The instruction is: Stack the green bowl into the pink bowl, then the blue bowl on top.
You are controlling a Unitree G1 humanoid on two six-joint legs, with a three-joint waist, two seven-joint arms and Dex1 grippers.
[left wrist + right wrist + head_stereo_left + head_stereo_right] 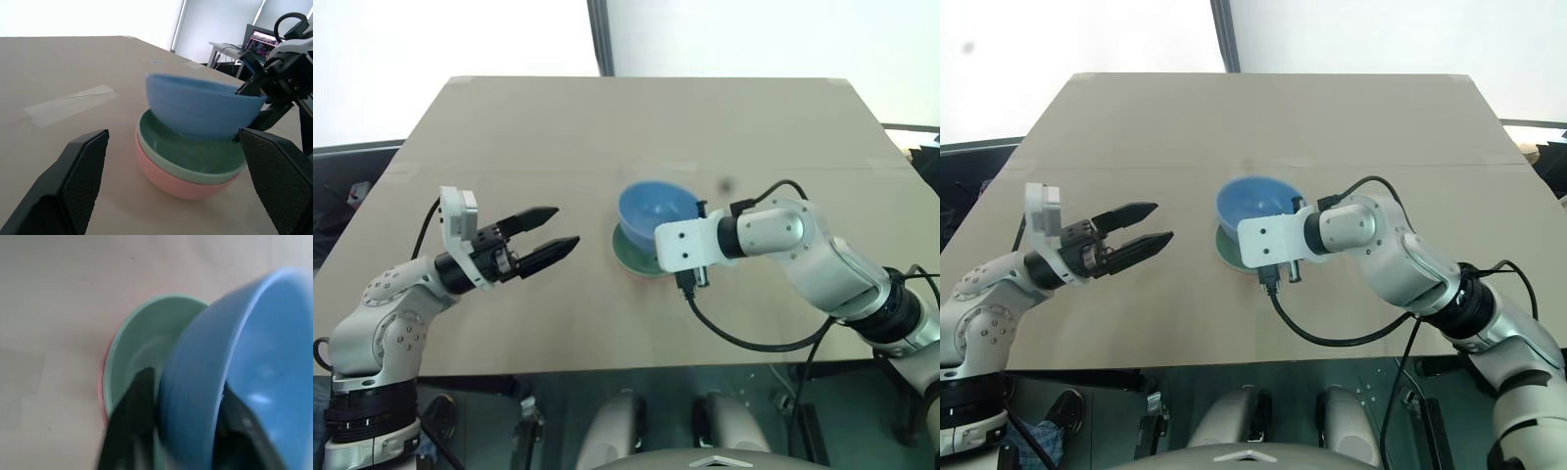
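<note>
1. Here, the left end effector [548, 235] hangs over the near left part of the table [558, 127], its two black fingers [530, 219] spread wide with nothing between them, pointing across toward the bowls.
2. Off to the left end effector's far side, and well apart from it, sits the pink bowl [166, 178] on the table, with the green bowl [195, 156] nested inside it so that only a pink band shows below the green rim.
3. The right end effector [188, 396] is at that stack, with one dark finger [139, 401] on the outside of the blue bowl's wall and the other inside it. Whether the fingers press on the rim or have come off it cannot be told.
4. The blue bowl [658, 208] is tilted just above the green bowl, its lower edge at or inside the green rim and not seated level.
5. Beyond the bowls, past both end effectors, a strip of clear tape [68, 104] lies flat on the tan table.
6. Farther off in the left wrist view, a desk with a lit screen [261, 41] stands past the table's edge.
</note>
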